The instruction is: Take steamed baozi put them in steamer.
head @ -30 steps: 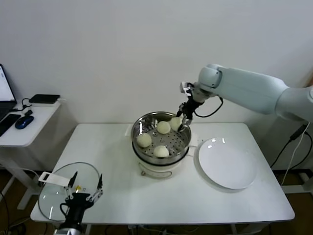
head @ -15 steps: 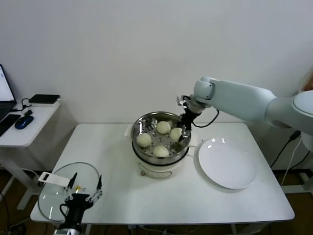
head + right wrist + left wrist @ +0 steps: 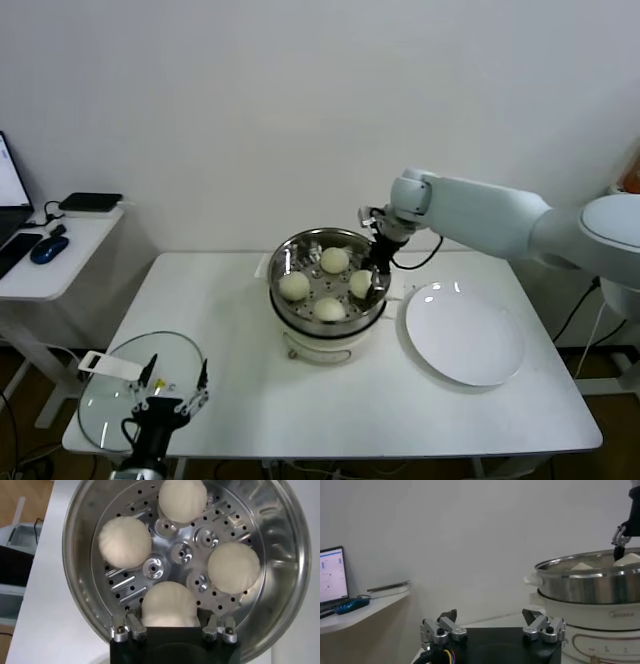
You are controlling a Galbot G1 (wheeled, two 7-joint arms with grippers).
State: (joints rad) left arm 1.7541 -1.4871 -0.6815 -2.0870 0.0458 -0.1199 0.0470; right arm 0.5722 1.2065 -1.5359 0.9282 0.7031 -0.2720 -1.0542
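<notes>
At the near edge of the bench [image 3: 250,400], the left pincer [image 3: 172,385] is parked idle with its fingers spread wide and nothing between them, just beside a round glass lid [image 3: 115,395] lying flat. Farther back, a white plate [image 3: 465,335] is seen bare on the right, so no bun appears left to fetch.

In the steamer [image 3: 327,283], standing on its cream-white cooker base mid-bench, all 4 steamed baozi [image 3: 170,602] are found resting on the perforated floor, spaced around the centre and apart from one another. The right pincer [image 3: 376,275] is lowered inside the rim over the bun nearest it; its fingers [image 3: 129,627] are set on either side of that bun, and whether they are touching it cannot be told.

The task is judged nearly complete: only the release of the 4th bun and the withdrawal of the arm seem left.

The buns are seen as smooth, round, cream-white and undented.
</notes>
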